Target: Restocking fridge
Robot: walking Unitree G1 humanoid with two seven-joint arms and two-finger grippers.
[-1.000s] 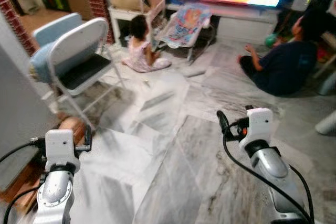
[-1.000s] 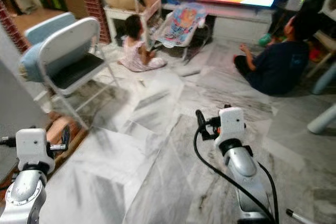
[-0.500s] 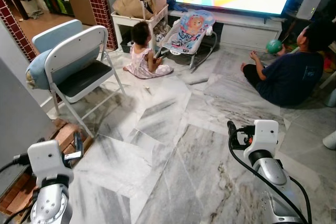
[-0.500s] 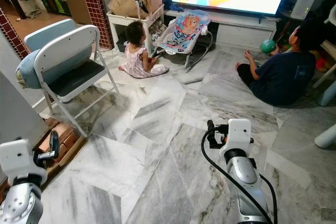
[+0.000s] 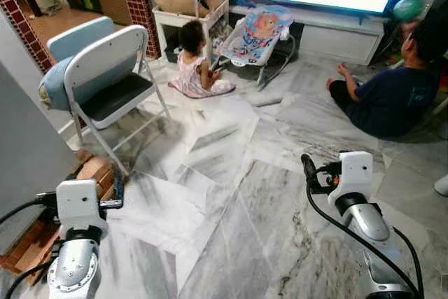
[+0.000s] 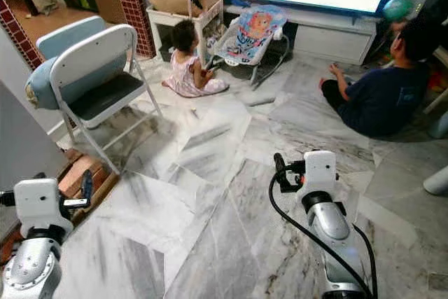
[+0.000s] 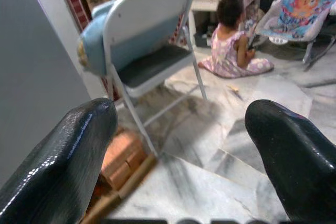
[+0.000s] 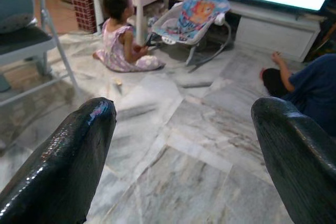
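Restocking looks unstarted: no fridge or groceries can be made out. The left gripper [image 7: 181,145] and right gripper [image 8: 184,150] hover empty, fingers apart, over the marble floor [image 5: 231,229] near a folding chair [image 5: 112,78].

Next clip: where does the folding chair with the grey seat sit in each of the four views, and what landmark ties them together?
Left eye view: folding chair, upper left.
Right eye view: the chair, upper left.
Left wrist view: the chair at top centre, between the open left pincer's fingers.
Right wrist view: seat edge and legs at the left border; right pincer open.
Shared landmark: the baby bouncer under the TV screen.
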